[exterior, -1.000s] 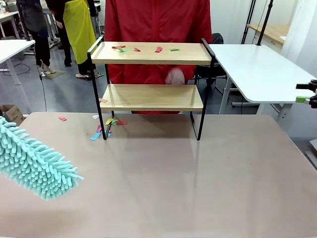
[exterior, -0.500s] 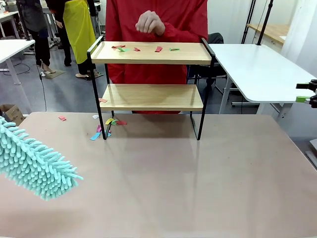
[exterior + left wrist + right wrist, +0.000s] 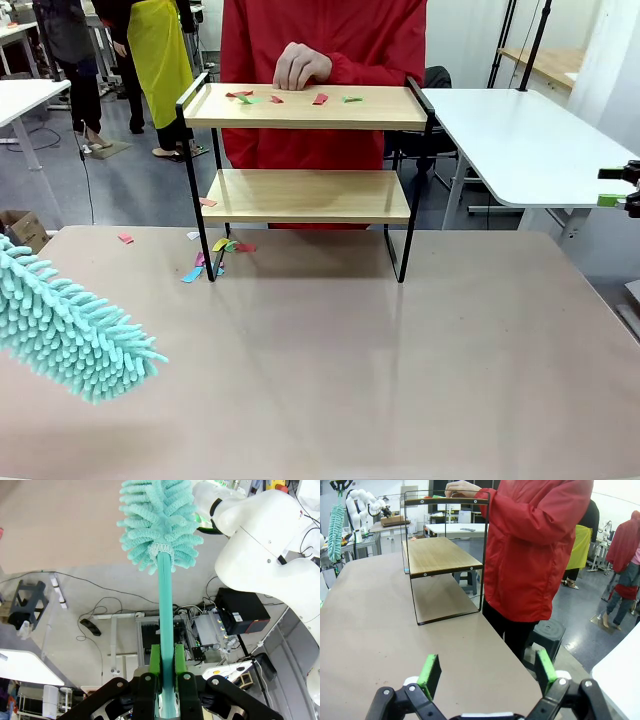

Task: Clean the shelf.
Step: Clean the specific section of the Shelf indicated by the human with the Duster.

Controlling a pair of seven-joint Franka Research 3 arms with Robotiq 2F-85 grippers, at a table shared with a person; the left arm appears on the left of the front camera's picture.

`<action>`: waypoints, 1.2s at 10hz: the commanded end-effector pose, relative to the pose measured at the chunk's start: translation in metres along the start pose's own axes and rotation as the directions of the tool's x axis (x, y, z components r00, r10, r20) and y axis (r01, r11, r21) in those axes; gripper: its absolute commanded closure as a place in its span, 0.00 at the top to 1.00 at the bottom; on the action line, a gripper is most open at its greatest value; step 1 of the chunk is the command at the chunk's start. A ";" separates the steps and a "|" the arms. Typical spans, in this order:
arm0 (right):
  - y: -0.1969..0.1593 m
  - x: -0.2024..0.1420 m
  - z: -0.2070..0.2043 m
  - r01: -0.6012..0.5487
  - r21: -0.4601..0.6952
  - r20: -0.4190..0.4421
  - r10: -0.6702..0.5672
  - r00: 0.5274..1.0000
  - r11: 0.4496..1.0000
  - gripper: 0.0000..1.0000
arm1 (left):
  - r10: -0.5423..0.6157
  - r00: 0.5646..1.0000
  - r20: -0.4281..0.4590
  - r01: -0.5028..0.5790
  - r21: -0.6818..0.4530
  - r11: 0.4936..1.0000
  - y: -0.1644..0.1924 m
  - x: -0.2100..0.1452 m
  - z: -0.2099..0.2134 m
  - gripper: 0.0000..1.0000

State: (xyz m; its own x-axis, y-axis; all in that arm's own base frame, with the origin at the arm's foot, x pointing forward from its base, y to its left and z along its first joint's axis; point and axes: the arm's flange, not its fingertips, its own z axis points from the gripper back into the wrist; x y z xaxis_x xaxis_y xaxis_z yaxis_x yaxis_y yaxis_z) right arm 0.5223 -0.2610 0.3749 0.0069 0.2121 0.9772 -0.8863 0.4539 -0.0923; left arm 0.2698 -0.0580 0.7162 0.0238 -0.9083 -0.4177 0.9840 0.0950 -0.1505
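The shelf [image 3: 305, 195] stands at the table's far side, two light wooden boards in a thin black frame; it also shows in the right wrist view [image 3: 440, 555]. Several coloured paper scraps [image 3: 290, 98] lie on its top board. More scraps [image 3: 215, 255] lie on the table by its left legs. A person in a red jacket rests a hand [image 3: 300, 65] at the top board's back edge. My left gripper [image 3: 167, 680] is shut on the handle of a teal fluffy duster [image 3: 160, 525], whose head [image 3: 70, 330] hangs over the table's left side. At the far right edge my right gripper [image 3: 487, 672] stands open, holding nothing [image 3: 620, 190].
A white side table [image 3: 520, 140] stands to the right behind the main table. Other people stand at the back left. The brown tabletop [image 3: 380, 370] stretches between the duster and the shelf.
The person's hand rose from behind the lower board to chest height, then came down to the top board's back edge. Duster and grippers have not moved.
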 end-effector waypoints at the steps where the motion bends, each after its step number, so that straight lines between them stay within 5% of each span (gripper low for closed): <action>1: 0.001 0.004 -0.001 -0.004 0.002 -0.001 0.004 1.000 1.000 1.00 | 0.007 1.000 -0.003 -0.007 -0.003 1.000 -0.004 -0.002 0.003 0.13; 11: 0.001 0.004 -0.001 -0.004 0.002 -0.001 0.004 1.000 1.000 1.00 | 0.000 1.000 0.000 0.000 0.000 1.000 0.000 0.000 0.000 0.13; 12: 0.001 0.004 -0.001 -0.004 0.002 -0.001 0.004 1.000 1.000 1.00 | -0.045 0.995 0.087 0.040 0.051 0.998 0.002 0.003 0.001 0.13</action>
State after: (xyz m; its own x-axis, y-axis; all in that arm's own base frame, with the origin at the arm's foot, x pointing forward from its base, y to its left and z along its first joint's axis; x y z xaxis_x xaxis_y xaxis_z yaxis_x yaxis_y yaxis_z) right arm 0.5223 -0.2610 0.3749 0.0069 0.2121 0.9772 -0.8862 0.4539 -0.0923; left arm 0.2719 -0.0601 0.7163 0.0168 -0.9185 -0.3950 0.9866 0.0794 -0.1427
